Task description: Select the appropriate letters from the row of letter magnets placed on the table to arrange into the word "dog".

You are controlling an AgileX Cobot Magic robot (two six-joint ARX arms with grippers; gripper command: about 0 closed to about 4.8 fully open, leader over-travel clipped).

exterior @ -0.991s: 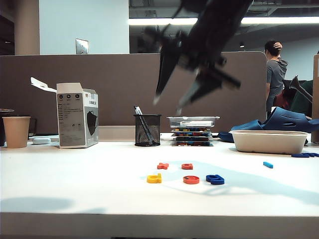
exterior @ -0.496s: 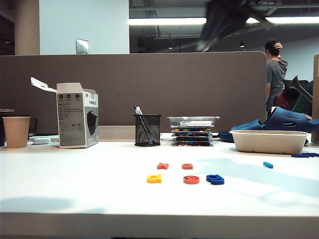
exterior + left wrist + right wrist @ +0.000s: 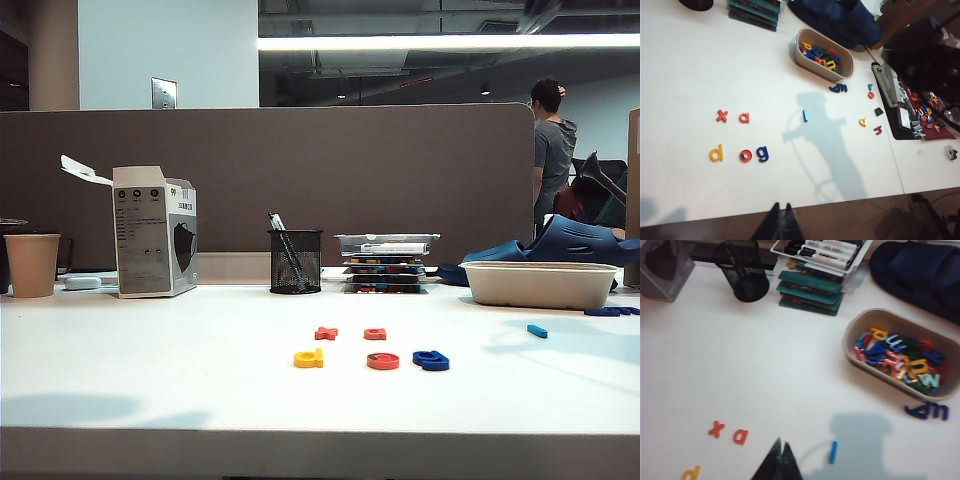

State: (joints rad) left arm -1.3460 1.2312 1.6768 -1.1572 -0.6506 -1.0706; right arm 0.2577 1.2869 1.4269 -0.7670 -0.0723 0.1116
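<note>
An open-plan office sits behind a grey partition; in front of it the white table carries a pen cup, a carton and a beige tray of spare letters.

The three wanted letters lie in one line near the table's front edge: yellow d, red o and blue g, close together and, from the left wrist view, reading "dog" in order. Just behind that line sit the red-orange x and a second red-orange letter; the light blue bar lies apart, toward the tray.

The left gripper hangs high over the front edge, fingertips pressed together and holding nothing; the word lies ahead of it and off to one side. The right gripper is also up, tips together and empty; only the d's top shows at the edge of its view. Only the right gripper appears in the exterior view.

Judging by this, the word looks assembled. If a nudge were needed, the line's long axis runs along the front edge, and I cannot tell which arm is nearer.
</note>
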